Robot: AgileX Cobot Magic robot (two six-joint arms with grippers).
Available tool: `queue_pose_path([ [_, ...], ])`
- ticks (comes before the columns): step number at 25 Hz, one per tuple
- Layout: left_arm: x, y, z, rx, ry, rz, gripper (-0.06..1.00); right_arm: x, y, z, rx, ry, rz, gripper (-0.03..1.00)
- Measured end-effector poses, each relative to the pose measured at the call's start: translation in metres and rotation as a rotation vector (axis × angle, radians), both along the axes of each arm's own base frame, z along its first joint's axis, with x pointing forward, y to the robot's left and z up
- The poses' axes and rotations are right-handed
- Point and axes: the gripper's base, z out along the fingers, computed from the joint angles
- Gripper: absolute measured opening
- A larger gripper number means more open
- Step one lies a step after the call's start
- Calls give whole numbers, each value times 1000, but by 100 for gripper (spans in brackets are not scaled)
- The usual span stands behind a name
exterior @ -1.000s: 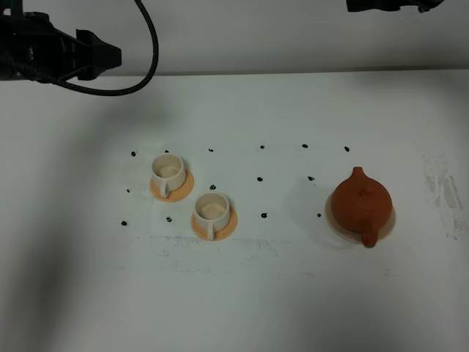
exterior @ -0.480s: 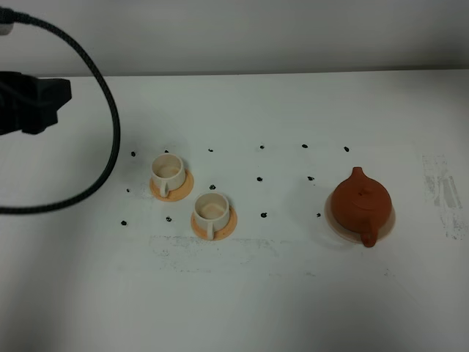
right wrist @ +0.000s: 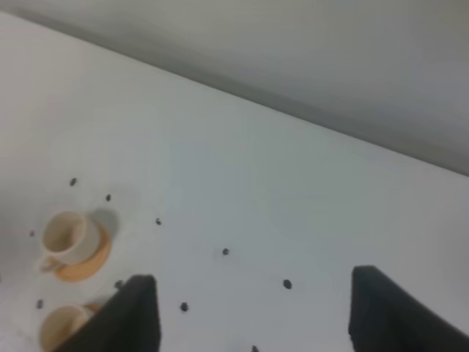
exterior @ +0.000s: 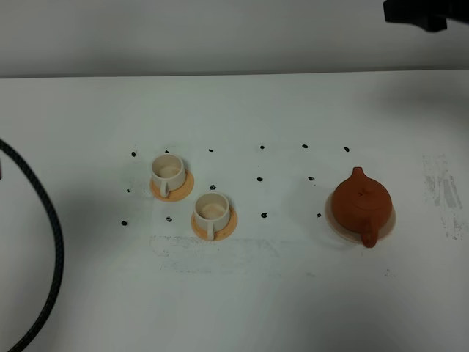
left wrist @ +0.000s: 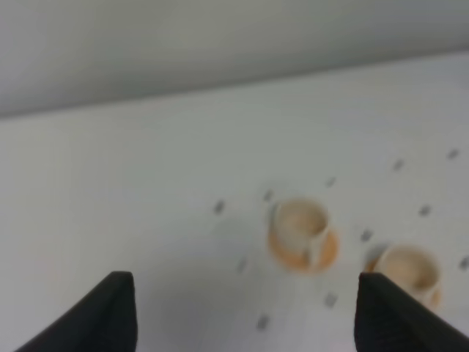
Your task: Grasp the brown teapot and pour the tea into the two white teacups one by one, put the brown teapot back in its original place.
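Obs: brown teapot [exterior: 361, 205] on coaster [exterior: 388, 226], spout-handle axis far-to-near; nearer right arm [exterior: 415, 12]; left and right jaws spread, empty.

A white table [exterior: 242, 308] fills most of the view, and a plain grey wall [exterior: 220, 33] rises behind the table's far edge. Small black dots [exterior: 262, 147] lie in three loose rows across the table's middle, spaced well apart from one another. Near the table's right edge is a patch of grey scuffs [exterior: 443, 194], and a fainter smear [exterior: 212, 246] runs across the table just nearer its front edge than the lowest row of dots.
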Motion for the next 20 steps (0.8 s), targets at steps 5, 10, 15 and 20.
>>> queue_pose_path([
  [5, -45, 12, 0, 41, 75, 107, 60, -19, -7, -34, 33, -30, -141, 54],
  [10, -87, 14, -2, 38, 79, 121, 60, -27, -6, -52, 24, -54, -210, 54],
  [15, -115, 15, -9, 22, 76, 129, 60, -29, 6, -53, 20, -51, -163, 54],
  [20, -120, 14, -48, -10, 136, 126, 60, -34, 22, -56, -8, -25, -79, 53],
])
